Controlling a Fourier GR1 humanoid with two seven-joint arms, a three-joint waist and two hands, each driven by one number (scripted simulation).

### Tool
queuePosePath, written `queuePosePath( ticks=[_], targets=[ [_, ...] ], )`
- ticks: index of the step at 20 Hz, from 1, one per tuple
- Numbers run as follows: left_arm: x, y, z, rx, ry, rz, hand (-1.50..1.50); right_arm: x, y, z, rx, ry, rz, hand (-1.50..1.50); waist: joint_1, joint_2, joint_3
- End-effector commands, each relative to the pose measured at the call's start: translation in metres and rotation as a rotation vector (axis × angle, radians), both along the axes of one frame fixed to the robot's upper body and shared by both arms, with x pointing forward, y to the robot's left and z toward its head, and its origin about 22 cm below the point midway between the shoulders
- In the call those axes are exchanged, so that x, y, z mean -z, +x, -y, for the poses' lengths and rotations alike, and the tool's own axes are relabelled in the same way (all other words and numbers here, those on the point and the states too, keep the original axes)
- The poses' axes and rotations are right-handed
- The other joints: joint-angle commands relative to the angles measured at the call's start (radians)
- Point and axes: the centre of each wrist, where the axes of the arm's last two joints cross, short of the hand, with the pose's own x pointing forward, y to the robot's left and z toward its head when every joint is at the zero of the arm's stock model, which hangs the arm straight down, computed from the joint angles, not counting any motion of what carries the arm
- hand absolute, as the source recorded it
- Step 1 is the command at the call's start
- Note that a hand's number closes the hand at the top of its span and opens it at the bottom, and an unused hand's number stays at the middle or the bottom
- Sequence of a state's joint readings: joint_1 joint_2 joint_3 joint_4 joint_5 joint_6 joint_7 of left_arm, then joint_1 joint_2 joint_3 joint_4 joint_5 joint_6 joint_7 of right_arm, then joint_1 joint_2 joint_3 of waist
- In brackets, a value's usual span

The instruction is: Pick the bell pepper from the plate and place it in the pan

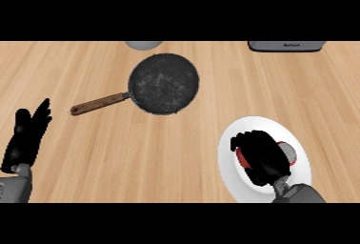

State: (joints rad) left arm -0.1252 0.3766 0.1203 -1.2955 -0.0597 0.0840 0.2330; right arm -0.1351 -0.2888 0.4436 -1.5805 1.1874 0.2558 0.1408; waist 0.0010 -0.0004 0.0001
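A white plate (pixel 243 178) lies at the lower right of the wooden counter. On it rests a red bell pepper (pixel 242 158), mostly hidden; only red slivers show beside my right hand (pixel 262 157), whose fingers curl over and round it. A dark round pan (pixel 164 83) with a brown wooden handle (pixel 99 103) sits at the upper middle, its handle pointing to the lower left. The pan holds nothing. My left hand (pixel 26 138) rests at the left edge, fingers straight and pointing up.
A grey rounded object (pixel 144 45) is cut off at the top edge just above the pan. A grey appliance (pixel 285 45) stands at the top right. Bare wood lies between the pan and the plate.
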Motion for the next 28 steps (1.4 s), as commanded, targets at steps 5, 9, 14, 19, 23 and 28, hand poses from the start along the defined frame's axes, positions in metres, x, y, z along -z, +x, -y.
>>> queuePosePath(
  ticks=[5,9,14,19,23,28],
  targets=[
    [-0.002,-0.021,-0.004,-0.01,0.014,0.009,0.0,0.008,0.017,0.007,-0.012,0.029,0.056,1.5,0.004,0.0,0.0],
    [0.004,-0.012,0.005,0.004,-0.01,0.006,0.0,0.005,-0.014,-0.011,0.183,0.092,0.038,1.5,-0.007,-0.002,-0.001],
    [0.003,-0.019,-0.015,-0.08,0.014,-0.003,0.0,0.034,-0.04,-0.005,0.837,0.118,-0.111,1.5,-0.083,-0.013,-0.002],
    [0.001,-0.014,-0.009,-0.042,0.005,-0.02,0.0,-0.026,-0.058,-0.058,0.944,0.23,0.233,1.5,-0.041,-0.02,-0.004],
    [-0.005,-0.004,0.01,0.009,0.004,0.003,0.0,-0.064,-0.063,-0.101,0.918,0.308,0.485,1.5,-0.003,-0.012,-0.002],
    [0.003,-0.004,0.003,0.022,0.001,0.002,0.0,-0.082,-0.066,-0.141,0.919,0.315,0.559,1.5,0.026,-0.001,-0.003]
  ],
)
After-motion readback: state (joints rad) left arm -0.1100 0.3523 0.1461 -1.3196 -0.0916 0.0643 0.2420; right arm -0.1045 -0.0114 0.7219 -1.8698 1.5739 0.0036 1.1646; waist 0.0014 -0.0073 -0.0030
